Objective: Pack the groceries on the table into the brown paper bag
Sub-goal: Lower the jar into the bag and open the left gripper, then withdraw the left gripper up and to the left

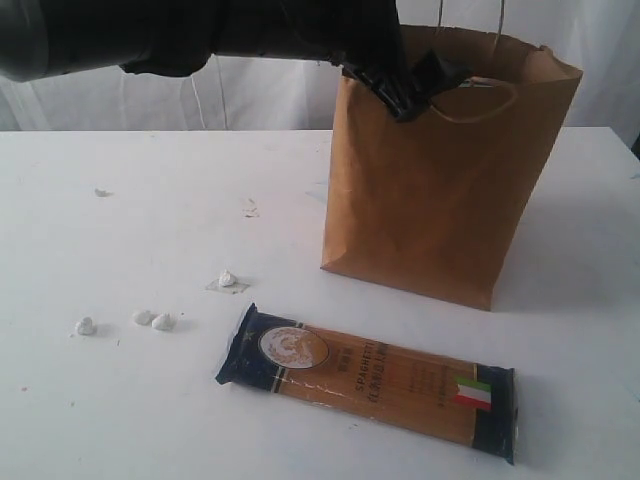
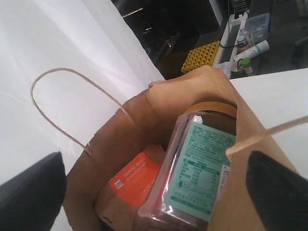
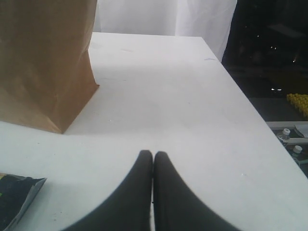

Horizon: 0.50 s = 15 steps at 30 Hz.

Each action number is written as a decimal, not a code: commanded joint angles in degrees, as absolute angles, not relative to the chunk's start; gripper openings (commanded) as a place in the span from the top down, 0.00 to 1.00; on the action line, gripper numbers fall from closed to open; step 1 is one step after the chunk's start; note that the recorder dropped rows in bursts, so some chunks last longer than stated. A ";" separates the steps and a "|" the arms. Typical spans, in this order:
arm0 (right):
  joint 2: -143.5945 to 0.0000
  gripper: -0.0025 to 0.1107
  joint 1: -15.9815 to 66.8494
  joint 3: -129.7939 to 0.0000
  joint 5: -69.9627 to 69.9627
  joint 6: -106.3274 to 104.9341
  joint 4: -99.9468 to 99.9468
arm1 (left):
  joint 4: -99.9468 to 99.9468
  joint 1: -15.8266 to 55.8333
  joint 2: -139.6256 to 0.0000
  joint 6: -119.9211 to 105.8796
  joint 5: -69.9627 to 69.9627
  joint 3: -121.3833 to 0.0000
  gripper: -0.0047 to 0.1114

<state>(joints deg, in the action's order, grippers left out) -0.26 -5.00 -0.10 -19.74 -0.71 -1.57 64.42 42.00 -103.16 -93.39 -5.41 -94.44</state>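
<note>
The brown paper bag (image 1: 440,190) stands upright at the back right of the table (image 1: 150,400). My left gripper (image 1: 410,85) hangs over the bag's mouth. In the left wrist view it (image 2: 155,159) is open, its fingers (image 2: 29,192) spread wide with nothing between them. Below it inside the bag (image 2: 120,139) lie a clear jar of dark contents with a teal label (image 2: 197,168) and the brown orange-labelled pouch (image 2: 137,180). The long spaghetti pack (image 1: 370,380) lies flat on the table in front of the bag. My right gripper (image 3: 153,156) is shut and empty, low over the table right of the bag (image 3: 43,62).
Small white crumbs (image 1: 150,318) and a scrap (image 1: 227,280) dot the table left of the pack. The bag's back cord handle stands up at its rim; the front one is bent down over its front. The table's right edge (image 3: 250,110) drops to a dark floor. A corner of the spaghetti pack (image 3: 17,192) shows by the right gripper.
</note>
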 commanded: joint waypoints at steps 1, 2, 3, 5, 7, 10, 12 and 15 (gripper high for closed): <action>0.00 0.98 -5.19 0.00 -19.65 -0.53 -1.73 | 65.46 42.38 -102.32 -93.58 -5.85 -94.77 0.05; 0.00 0.98 -5.19 0.00 -19.65 -0.53 -1.73 | 65.46 42.38 -101.82 -93.74 -5.85 -94.77 0.05; 0.00 0.98 -5.19 0.00 -19.65 -0.53 -1.73 | 65.46 42.38 -101.19 -93.63 -5.85 -94.77 0.05; 0.00 0.98 -5.19 0.00 -19.65 -0.53 -1.73 | 65.46 42.38 -99.51 -93.06 -5.98 -94.77 0.05; 0.00 0.98 -5.19 0.00 -19.65 -0.53 -1.73 | 65.46 42.38 -97.83 -92.18 -6.11 -94.77 0.05; 0.00 0.98 -5.19 0.00 -19.65 -0.53 -1.73 | 65.46 42.38 -95.08 -92.03 -6.23 -94.77 0.05; 0.00 0.98 -5.19 0.00 -19.65 -0.53 -1.73 | 65.46 42.38 -92.98 -92.03 -6.23 -94.77 0.05; 0.00 0.98 -5.19 0.00 -19.65 -0.53 -1.73 | 65.46 42.38 -90.00 -91.42 -6.66 -94.77 0.05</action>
<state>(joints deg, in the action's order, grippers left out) -0.26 -5.00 -0.10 -19.74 -0.71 -1.57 64.42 42.00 -93.12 -92.62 -5.62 -94.44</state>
